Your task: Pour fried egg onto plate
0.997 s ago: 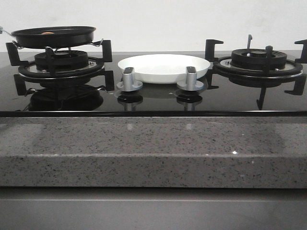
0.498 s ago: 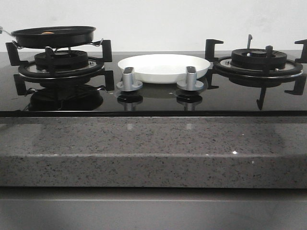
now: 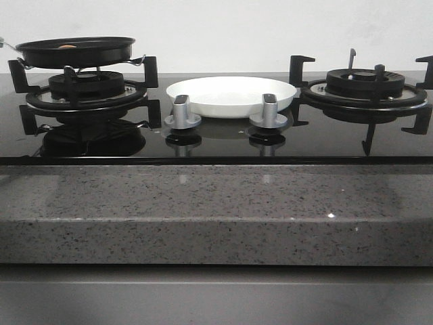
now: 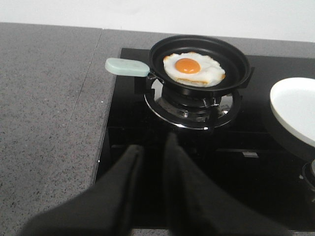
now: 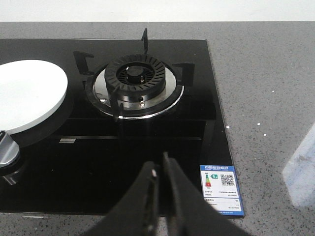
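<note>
The fried egg point(image 4: 193, 69), white with an orange yolk, lies flat in the black frying pan point(image 4: 236, 59) on the left burner; in the front view only a sliver of the fried egg point(image 3: 67, 47) shows above the pan point(image 3: 74, 53) rim. The pan's pale green handle point(image 4: 127, 67) points away from the plate. The white plate point(image 3: 230, 95) sits empty on the glass between the burners, also seen as the plate point(image 4: 295, 105) and plate point(image 5: 24, 93) edge. My left gripper point(image 4: 153, 143) hovers short of the pan, slightly open and empty. My right gripper point(image 5: 158, 164) is shut, empty, near the hob's front right corner.
Two silver knobs point(image 3: 182, 112) point(image 3: 269, 112) stand in front of the plate. The right burner point(image 5: 136, 78) with its black pan supports is bare. A speckled granite counter point(image 3: 216, 203) surrounds the black glass hob. An energy label point(image 5: 220, 189) is stuck at the hob's corner.
</note>
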`<state>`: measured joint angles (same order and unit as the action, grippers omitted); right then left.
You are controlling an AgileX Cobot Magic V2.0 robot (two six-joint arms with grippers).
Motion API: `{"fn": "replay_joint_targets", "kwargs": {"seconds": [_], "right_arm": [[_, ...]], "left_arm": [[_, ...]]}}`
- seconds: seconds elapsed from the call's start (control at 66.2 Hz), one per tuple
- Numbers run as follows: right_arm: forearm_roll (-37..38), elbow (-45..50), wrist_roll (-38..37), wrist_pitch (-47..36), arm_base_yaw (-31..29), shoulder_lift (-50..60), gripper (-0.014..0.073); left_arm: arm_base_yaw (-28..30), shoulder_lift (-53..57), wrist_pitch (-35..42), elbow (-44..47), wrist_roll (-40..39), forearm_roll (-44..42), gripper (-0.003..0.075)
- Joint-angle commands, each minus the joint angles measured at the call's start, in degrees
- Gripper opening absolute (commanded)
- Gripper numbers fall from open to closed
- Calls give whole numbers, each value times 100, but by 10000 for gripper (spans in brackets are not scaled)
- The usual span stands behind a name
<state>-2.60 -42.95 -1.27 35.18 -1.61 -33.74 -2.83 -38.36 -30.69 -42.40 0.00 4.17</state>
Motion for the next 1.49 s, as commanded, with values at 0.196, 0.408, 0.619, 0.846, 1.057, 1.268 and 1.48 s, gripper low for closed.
{"fn": "replay_joint_targets", "kwargs": {"seconds": [0.196,0.408,0.619,0.846,1.057,1.268,1.48], "right_arm": [[-37,-134,27,-371,-7,-49,531],[-155,-155,35,-306,-7,-85,528],[-1235,-658,1150,418,399,-776,528],[-2061,-1369,1523,818,879,-2043,528],[-2447,-2150,1523,1181,933,-3315,528],[-2764,-3143,1523,1596,933,-4576,528],[-2764,-4390,1523,2274,933,-5789,528]], "left_arm": [[15,-226,443,-200,-37,-1,499],[15,-310,446,-200,-37,-1,456],[15,-310,455,-200,-37,-1,414],[15,-310,455,-200,-37,-1,376],[15,-310,455,-200,-37,-1,365],[15,-310,455,-200,-37,-1,365],[15,-310,455,-200,-37,-1,365]]}}
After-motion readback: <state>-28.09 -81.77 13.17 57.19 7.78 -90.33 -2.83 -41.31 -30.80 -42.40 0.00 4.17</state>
